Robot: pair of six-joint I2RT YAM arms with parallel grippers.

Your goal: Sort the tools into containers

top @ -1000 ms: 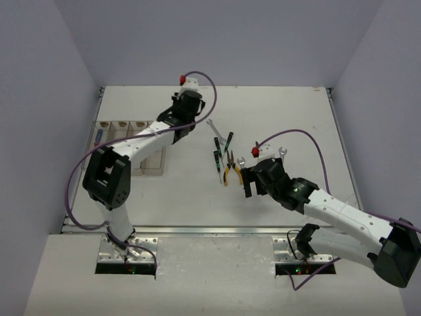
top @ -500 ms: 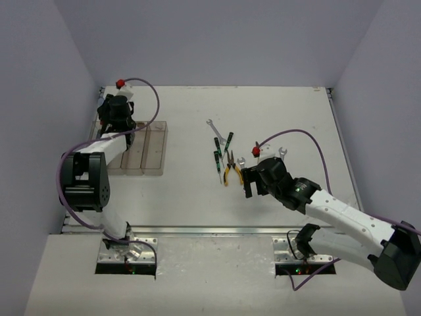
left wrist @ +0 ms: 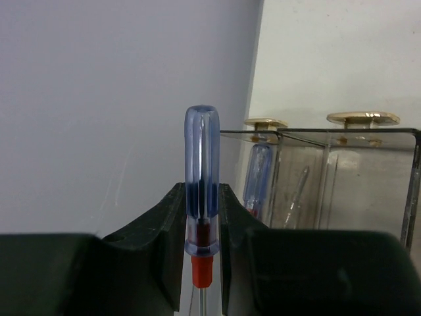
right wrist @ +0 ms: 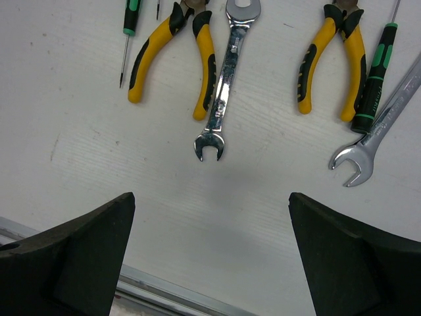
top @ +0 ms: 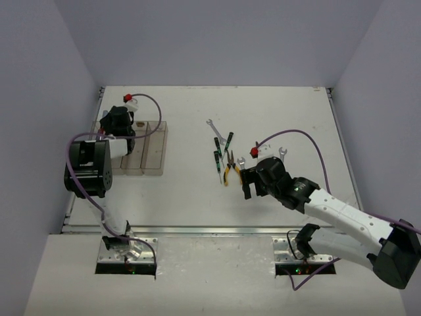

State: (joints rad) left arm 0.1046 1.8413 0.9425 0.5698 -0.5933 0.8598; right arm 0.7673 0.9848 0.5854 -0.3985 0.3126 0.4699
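In the left wrist view my left gripper (left wrist: 200,201) is shut on a blue clear-handled screwdriver (left wrist: 200,164), which stands upright between the jaws. From above, the left gripper (top: 119,122) hangs over the left end of the clear containers (top: 150,150). Another blue screwdriver (left wrist: 258,174) lies inside a container (left wrist: 348,184). My right gripper (top: 247,184) stands open just near of the tool cluster, with nothing between its fingers (right wrist: 210,250). Ahead of it lie yellow pliers (right wrist: 172,59), a silver wrench (right wrist: 222,79), second pliers (right wrist: 329,62), a green screwdriver (right wrist: 375,76) and another wrench (right wrist: 378,125).
More tools lie in the middle of the table: a wrench (top: 213,126) at the far end, green screwdrivers (top: 217,150) and a wrench (top: 283,153) behind the right arm. A metal rail (right wrist: 164,289) marks the table's near edge. Grey walls enclose the table.
My left arm has swung from the table's far middle to the far left, above the containers, carrying the blue screwdriver. The right arm has not moved.
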